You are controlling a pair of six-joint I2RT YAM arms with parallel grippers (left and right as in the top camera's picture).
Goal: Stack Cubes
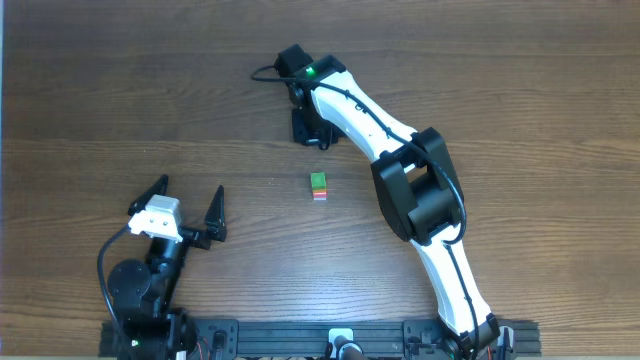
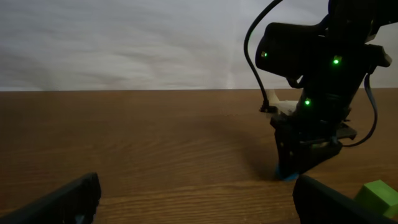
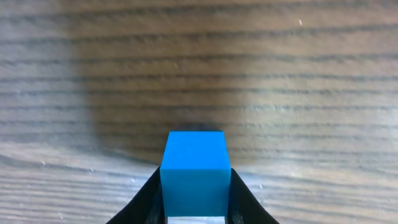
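Observation:
A blue cube (image 3: 195, 174) sits between the two black fingers of my right gripper (image 3: 195, 198), which is shut on it. That gripper (image 1: 312, 130) points down at the far middle of the table, and the cube's lower edge (image 2: 286, 173) shows right at the wood surface. A green cube (image 1: 319, 180) tops a stack of cubes in the middle of the table, nearer than the right gripper. My left gripper (image 1: 190, 190) is open and holds nothing at the near left; its view catches the green cube (image 2: 379, 194) off to one side.
The table (image 1: 520, 90) is bare dark wood on all sides of the small stack. The right arm's links (image 1: 415, 185) stretch across the right half of the surface.

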